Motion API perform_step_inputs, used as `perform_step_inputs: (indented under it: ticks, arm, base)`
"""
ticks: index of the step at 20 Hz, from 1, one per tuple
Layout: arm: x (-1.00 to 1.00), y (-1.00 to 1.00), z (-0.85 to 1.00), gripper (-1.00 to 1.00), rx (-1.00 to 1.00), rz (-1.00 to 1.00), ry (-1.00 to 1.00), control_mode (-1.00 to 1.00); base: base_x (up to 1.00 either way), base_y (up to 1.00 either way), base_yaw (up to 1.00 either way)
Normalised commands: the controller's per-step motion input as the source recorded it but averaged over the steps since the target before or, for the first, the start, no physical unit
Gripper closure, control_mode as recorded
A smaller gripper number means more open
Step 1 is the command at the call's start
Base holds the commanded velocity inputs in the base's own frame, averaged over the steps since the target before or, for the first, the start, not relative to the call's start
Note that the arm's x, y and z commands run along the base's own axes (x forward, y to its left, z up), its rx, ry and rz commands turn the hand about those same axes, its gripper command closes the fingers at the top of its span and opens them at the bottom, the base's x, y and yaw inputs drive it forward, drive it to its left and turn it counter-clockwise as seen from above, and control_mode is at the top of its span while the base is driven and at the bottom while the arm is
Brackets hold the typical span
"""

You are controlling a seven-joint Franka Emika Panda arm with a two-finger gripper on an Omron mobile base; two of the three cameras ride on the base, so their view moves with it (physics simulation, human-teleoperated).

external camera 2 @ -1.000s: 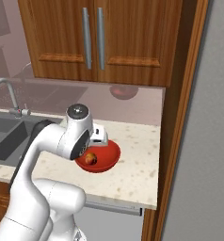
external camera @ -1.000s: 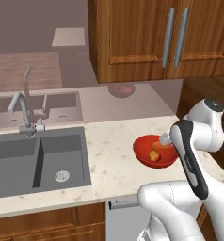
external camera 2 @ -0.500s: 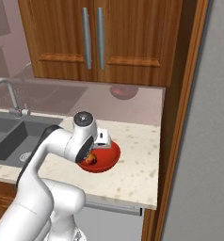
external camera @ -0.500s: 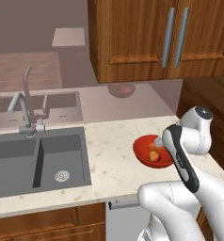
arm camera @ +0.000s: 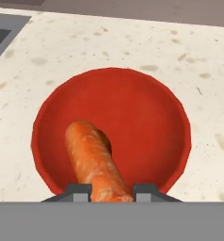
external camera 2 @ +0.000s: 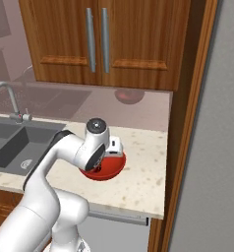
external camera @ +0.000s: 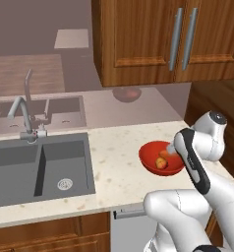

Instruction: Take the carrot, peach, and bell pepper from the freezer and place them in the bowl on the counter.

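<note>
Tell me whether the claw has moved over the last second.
Yes. Against the fixed bowl, the claw has come down toward it, shut on the carrot.

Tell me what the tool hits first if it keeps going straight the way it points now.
The tool, shut on the carrot, points into the red bowl. The carrot's far end would probably meet the bowl's floor first; depth is unclear.
</note>
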Motion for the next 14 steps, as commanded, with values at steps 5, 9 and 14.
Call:
perform_step_inputs:
  ticks: [5,9,14]
  arm:
    - [0.03,-0.01,-0.21,-1.00,0.00,0.00,0.00,-1.00]
    - [0.06,0.00,-0.01,-1.00,0.00,0.00,0.00,-1.00]
    - [0.00,0.00,0.00,-1.00,0.00,0.00,-0.01,-1.00]
  base:
    - [0.00,0.00,0.00]
    - [0.00,0.00,0.00]
    - [0.00,0.00,0.00]
